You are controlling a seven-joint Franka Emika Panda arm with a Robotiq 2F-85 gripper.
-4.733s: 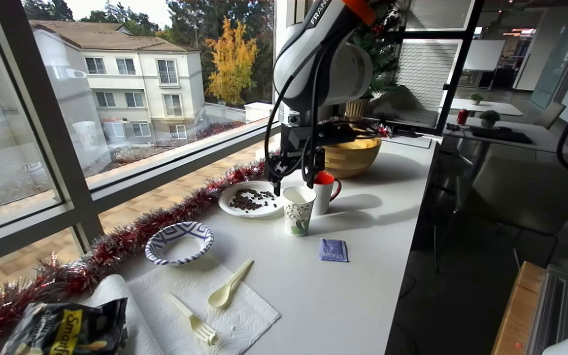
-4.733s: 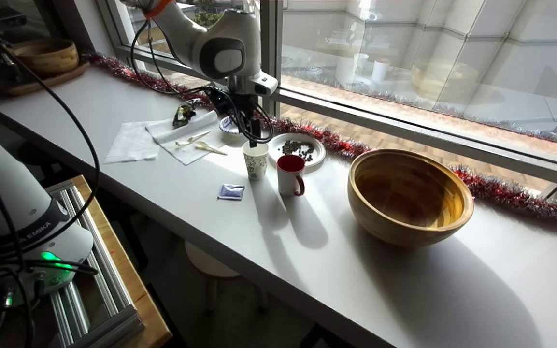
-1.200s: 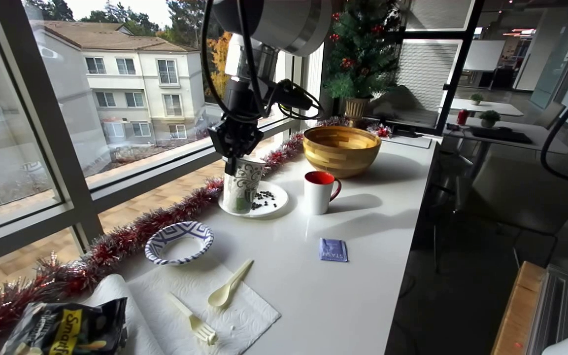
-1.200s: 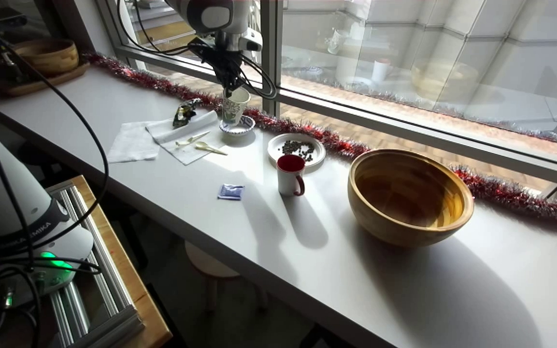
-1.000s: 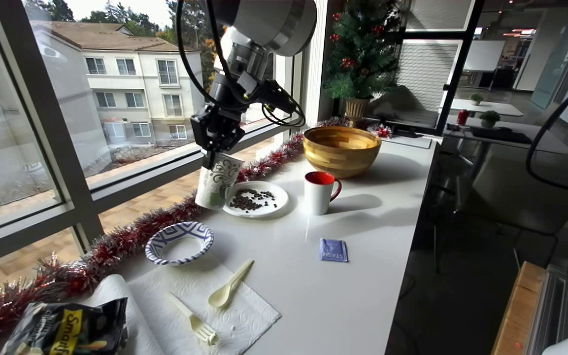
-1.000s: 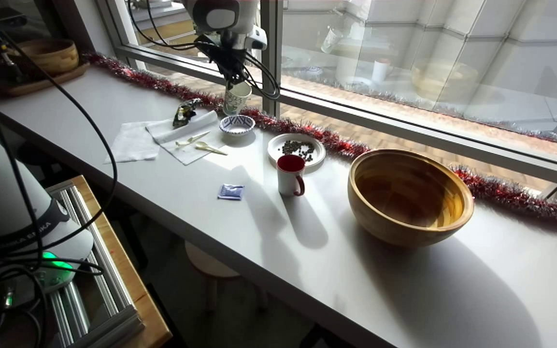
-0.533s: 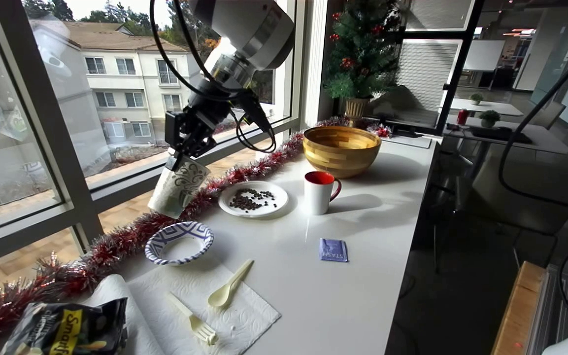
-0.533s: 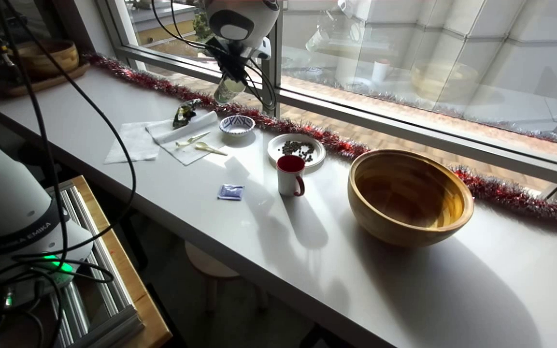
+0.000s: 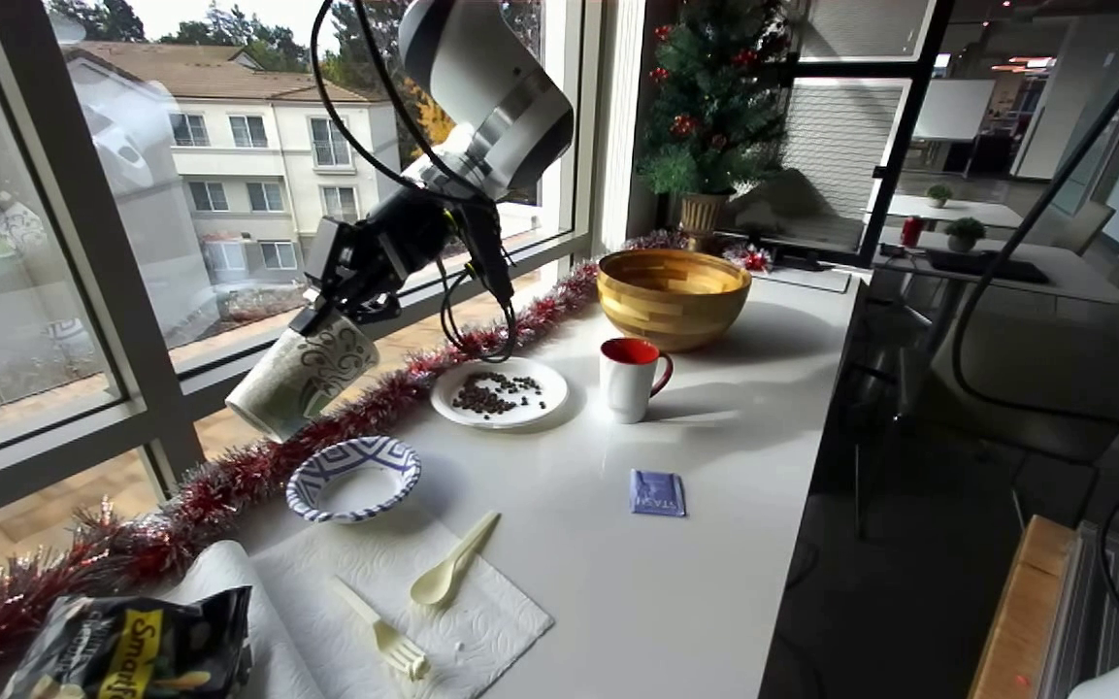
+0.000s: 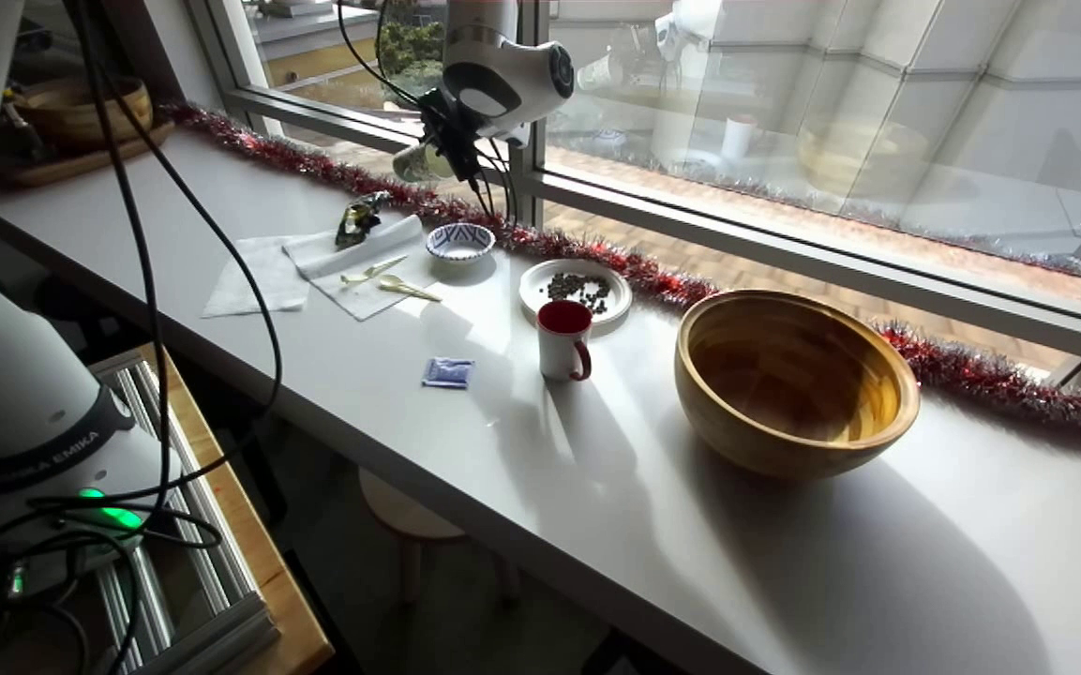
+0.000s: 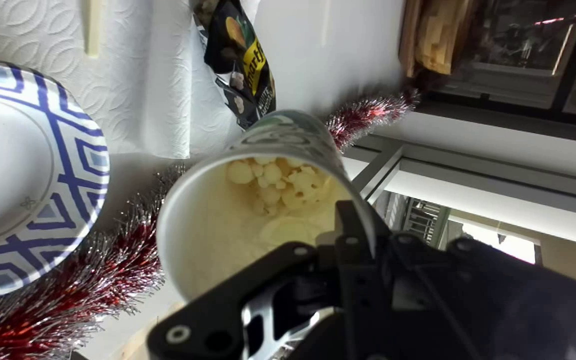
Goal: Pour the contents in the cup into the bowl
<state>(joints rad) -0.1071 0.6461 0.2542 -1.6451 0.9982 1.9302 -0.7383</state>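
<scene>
In an exterior view the cup (image 9: 305,379) is held tipped way over in midair, its wall pinched by the gripper (image 9: 316,318), near the tinsel (image 9: 214,490) along one edge of the counter (image 9: 637,592). In an exterior view the bowl (image 10: 460,246) is parked by that same edge. In the wrist view, popcorn-looking bits (image 11: 271,175) are seen inside the cup.

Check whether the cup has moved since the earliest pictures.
Yes: in an exterior view, the cup has moved left across the picture, from right of the white plate to left of it, and now tilts.
</scene>
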